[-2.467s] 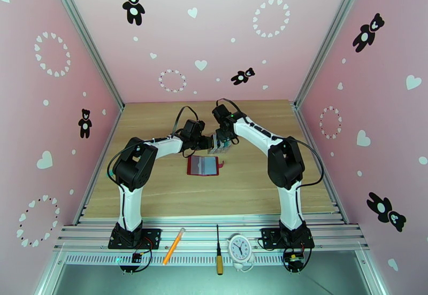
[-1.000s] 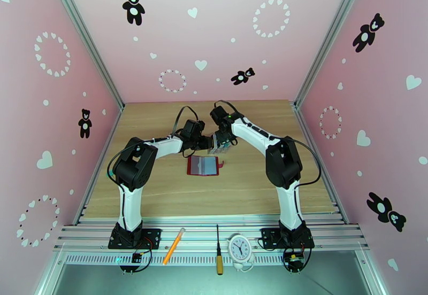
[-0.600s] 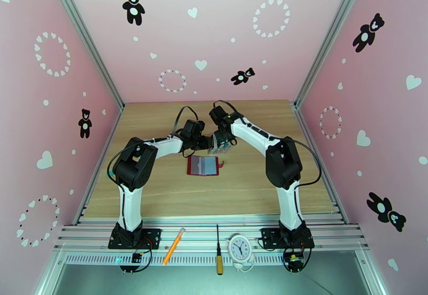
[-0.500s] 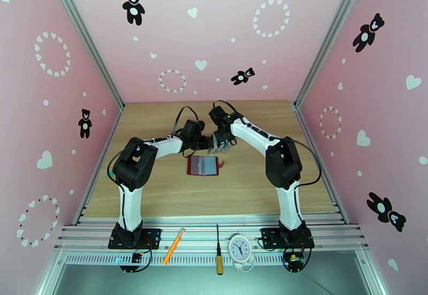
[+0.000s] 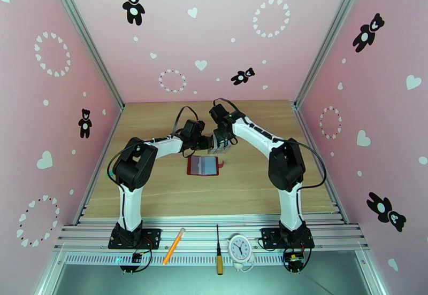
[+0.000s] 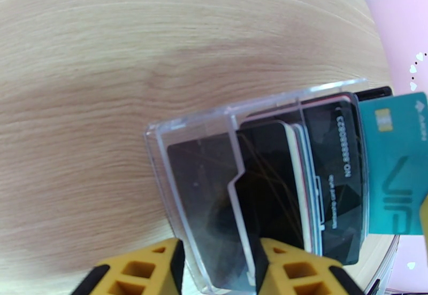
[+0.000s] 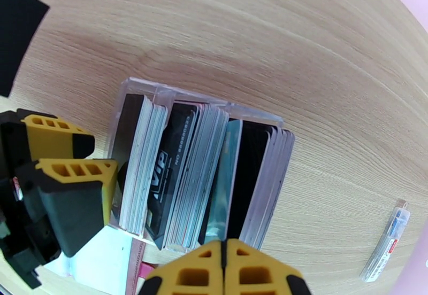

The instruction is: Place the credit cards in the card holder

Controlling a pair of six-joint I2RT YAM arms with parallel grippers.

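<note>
The card holder (image 5: 203, 165), a dark-red wallet, lies open on the table with its grey pockets up. Just behind it a clear slotted stand (image 5: 217, 149) (image 6: 198, 184) (image 7: 140, 88) holds several credit cards on edge, dark (image 6: 331, 184) (image 7: 172, 157) and pale. My left gripper (image 5: 209, 144) (image 6: 219, 264) (image 7: 99, 157) is partly open at the stand's end wall. A teal-blue credit card (image 6: 396, 173) (image 7: 220, 194) sticks partly out of its slot. My right gripper (image 5: 223, 144) (image 7: 224, 261) is shut on that card's edge from above.
A small clear stick with a red and white label lies on the wood to the right of the stand. An orange pencil (image 5: 174, 246), a screwdriver (image 5: 218, 250) and a small clock (image 5: 240, 249) rest on the front rail. Pink walls close three sides.
My right gripper's jaws have come together on the teal card, and the right arm's elbow has shifted slightly rightward. The left arm and the wallet have not moved.
</note>
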